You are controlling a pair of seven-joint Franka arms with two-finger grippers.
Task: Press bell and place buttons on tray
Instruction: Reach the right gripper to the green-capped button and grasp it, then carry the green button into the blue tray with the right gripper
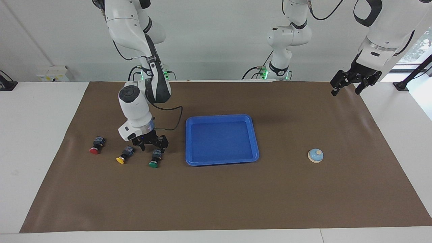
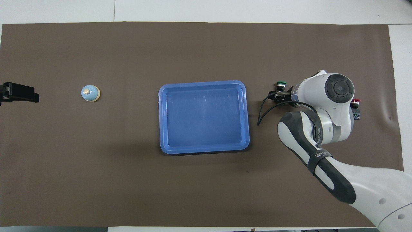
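Three buttons lie in a row toward the right arm's end of the table: red [image 1: 94,150], yellow [image 1: 120,159] and green [image 1: 153,164]. In the overhead view the right arm hides the yellow one, while the green cap [image 2: 281,84] and red cap [image 2: 355,101] show. My right gripper [image 1: 152,146] is open and hangs low over the green button's black-and-blue body; I cannot tell whether it touches. The blue tray [image 1: 221,117] sits mid-table with nothing in it. The pale blue bell [image 1: 315,155] stands toward the left arm's end. My left gripper [image 1: 346,87] waits open, raised over the mat's end.
A brown mat [image 1: 216,199] covers the table, with white table surface around it. The right arm's black cable [image 2: 262,112] loops between the green button and the tray's rim [image 2: 161,119]. The bell [image 2: 90,93] stands alone between the tray and the left gripper [image 2: 22,93].
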